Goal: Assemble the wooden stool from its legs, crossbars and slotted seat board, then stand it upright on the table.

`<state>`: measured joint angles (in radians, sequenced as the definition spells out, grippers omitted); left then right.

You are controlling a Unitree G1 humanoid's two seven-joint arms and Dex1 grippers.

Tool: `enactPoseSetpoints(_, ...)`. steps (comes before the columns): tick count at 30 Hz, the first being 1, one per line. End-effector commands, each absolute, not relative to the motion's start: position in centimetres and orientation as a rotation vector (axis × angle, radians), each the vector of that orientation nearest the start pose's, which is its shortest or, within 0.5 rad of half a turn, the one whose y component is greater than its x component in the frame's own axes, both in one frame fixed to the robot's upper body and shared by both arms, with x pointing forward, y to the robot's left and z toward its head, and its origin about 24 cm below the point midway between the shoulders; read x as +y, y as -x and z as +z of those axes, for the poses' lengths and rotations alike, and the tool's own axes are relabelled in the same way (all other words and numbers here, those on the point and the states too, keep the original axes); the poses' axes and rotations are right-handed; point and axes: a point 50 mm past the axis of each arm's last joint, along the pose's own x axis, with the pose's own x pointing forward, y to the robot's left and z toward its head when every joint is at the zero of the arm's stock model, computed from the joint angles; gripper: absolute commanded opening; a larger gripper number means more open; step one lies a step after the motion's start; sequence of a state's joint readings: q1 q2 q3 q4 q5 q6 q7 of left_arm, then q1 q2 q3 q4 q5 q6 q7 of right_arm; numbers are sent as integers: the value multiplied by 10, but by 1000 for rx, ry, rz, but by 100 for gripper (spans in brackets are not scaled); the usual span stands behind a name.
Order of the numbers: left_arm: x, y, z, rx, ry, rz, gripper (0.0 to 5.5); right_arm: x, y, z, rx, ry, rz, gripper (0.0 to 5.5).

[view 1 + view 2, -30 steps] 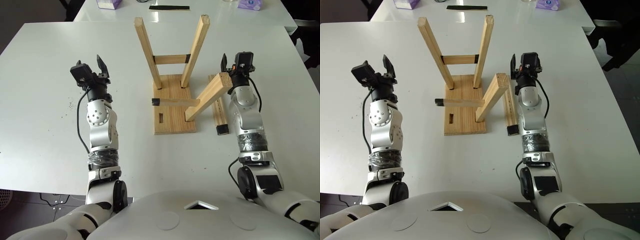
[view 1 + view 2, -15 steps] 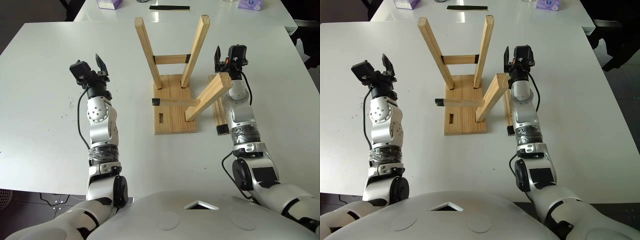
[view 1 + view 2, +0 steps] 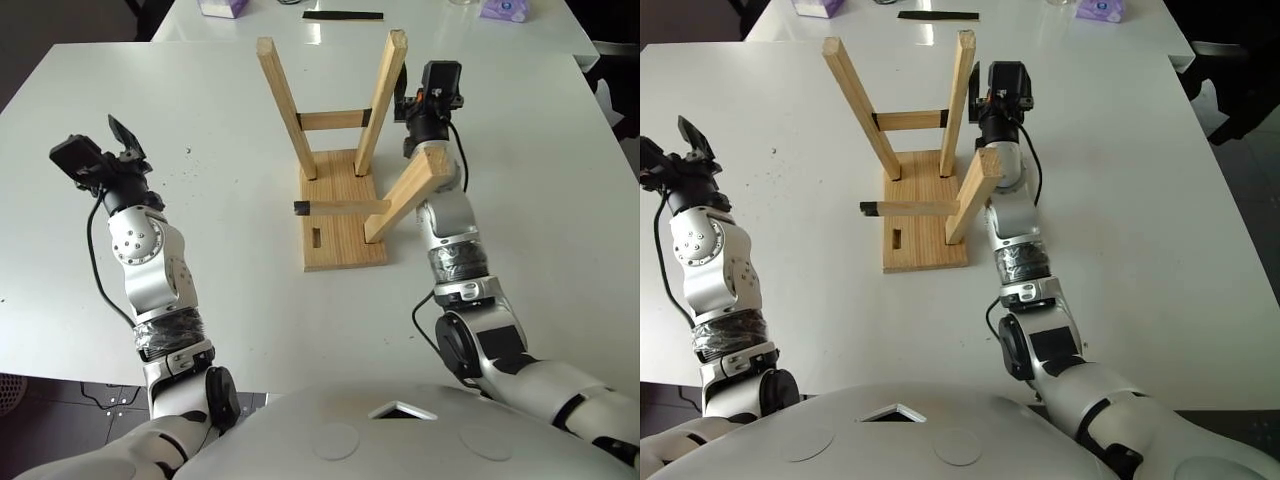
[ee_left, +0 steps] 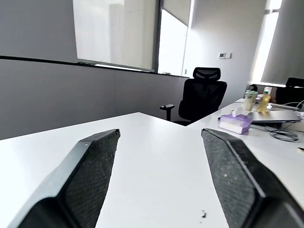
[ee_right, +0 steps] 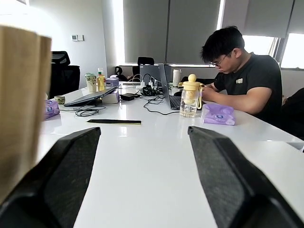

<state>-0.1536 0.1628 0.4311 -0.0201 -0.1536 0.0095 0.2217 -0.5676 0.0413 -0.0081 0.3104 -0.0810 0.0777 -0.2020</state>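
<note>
The slotted seat board [image 3: 345, 225] lies flat mid-table. Two legs [image 3: 285, 105] [image 3: 378, 100] stand up from its far end, joined by a crossbar [image 3: 335, 120]. A third leg [image 3: 405, 195] leans on the board's right side, with a black-tipped crossbar [image 3: 340, 207] sticking out to the left. My right gripper [image 3: 408, 100] is open, raised just right of the right upright leg, whose wood [image 5: 21, 95] shows beside its fingers [image 5: 61, 180]. My left gripper [image 3: 105, 140] is open and holds nothing, raised over the table's left side, far from the stool.
A second table behind carries tissue packs [image 3: 222, 6] [image 3: 497, 9] and a black strip [image 3: 342, 15]. Small dark specks [image 3: 188, 152] dot the white table [image 3: 560, 200] left of the stool. Bare surface lies to the left and front of the board.
My right gripper has moved left, from beside the leaning leg's top to the right upright leg. My left arm has swung outward to the left. The view has shifted slightly.
</note>
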Motion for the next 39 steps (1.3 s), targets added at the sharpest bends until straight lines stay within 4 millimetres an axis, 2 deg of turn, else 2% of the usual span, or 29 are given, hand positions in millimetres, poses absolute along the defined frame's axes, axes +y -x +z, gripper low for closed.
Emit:
enactPoseSetpoints(1,268,-270,105,-230,41,542,320,-144,-343,111,-110,99,-137,340)
enactPoseSetpoints(4,251,-280,108,-232,45,460,320,-153,-335,101,-86,109,-163,340)
enactPoseSetpoints(12,232,-282,106,-232,68,379,320,-150,-332,91,-35,96,-107,340)
enactPoseSetpoints(20,214,-276,102,-222,71,314,320,-162,-306,67,58,100,-46,340)
enactPoseSetpoints(26,216,-272,97,-213,63,348,320,-166,-285,57,133,133,10,340)
enactPoseSetpoints(31,218,-266,94,-205,52,360,320,-165,-249,48,229,144,113,340)
enactPoseSetpoints(35,222,-262,95,-205,44,384,320,-166,-225,48,277,168,161,340)
enactPoseSetpoints(39,225,-255,93,-198,36,408,320,-165,-213,51,313,167,191,340)
